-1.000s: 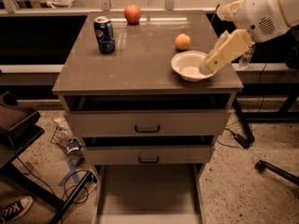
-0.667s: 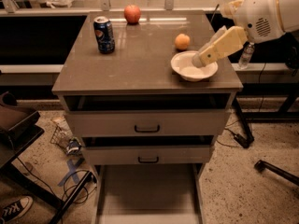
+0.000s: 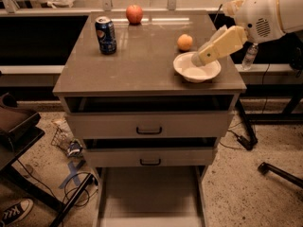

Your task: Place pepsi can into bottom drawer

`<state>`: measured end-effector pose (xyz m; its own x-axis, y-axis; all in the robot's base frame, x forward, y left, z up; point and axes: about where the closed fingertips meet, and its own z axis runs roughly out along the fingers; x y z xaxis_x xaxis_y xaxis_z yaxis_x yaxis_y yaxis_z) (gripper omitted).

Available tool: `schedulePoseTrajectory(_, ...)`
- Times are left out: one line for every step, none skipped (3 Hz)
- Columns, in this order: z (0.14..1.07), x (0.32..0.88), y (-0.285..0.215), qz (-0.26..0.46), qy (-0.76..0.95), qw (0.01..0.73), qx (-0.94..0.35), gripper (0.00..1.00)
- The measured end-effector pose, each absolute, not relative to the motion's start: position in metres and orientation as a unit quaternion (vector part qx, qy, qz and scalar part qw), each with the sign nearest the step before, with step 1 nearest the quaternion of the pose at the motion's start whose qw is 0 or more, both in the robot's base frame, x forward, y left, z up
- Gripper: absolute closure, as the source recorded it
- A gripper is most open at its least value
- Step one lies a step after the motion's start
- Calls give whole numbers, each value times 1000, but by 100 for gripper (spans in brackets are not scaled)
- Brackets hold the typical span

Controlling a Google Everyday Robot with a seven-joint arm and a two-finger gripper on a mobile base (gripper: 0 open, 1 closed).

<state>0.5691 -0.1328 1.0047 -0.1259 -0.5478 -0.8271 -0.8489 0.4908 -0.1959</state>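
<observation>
The pepsi can [image 3: 105, 35] stands upright on the back left of the cabinet top, dark blue with a silver top. The bottom drawer [image 3: 149, 195] is pulled out below the two upper drawers, and its pale tray shows nothing inside. My gripper [image 3: 196, 60] is at the end of the cream arm that reaches in from the upper right. It hovers over the white bowl on the right side of the top, far to the right of the can.
A white bowl [image 3: 197, 70] sits at the right front of the top, an orange [image 3: 185, 42] behind it and a red apple [image 3: 134, 13] at the back. A water bottle [image 3: 249, 56] stands beyond the right edge. A dark chair [image 3: 16, 126], cables and a shoe [image 3: 14, 211] lie at the left.
My arm has swung left and slightly up, so the gripper end has moved from the bowl's right rim to above the bowl. The can and the drawers have not moved.
</observation>
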Motion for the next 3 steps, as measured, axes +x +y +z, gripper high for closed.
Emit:
schedulePoseTrajectory(999,587,-128,160,752,466,-439,0)
schedulePoseTrajectory(969,650,-98,147,787,483,-355,0)
schedulePoseTrajectory(968,697,-86,124,787,520,-308,0)
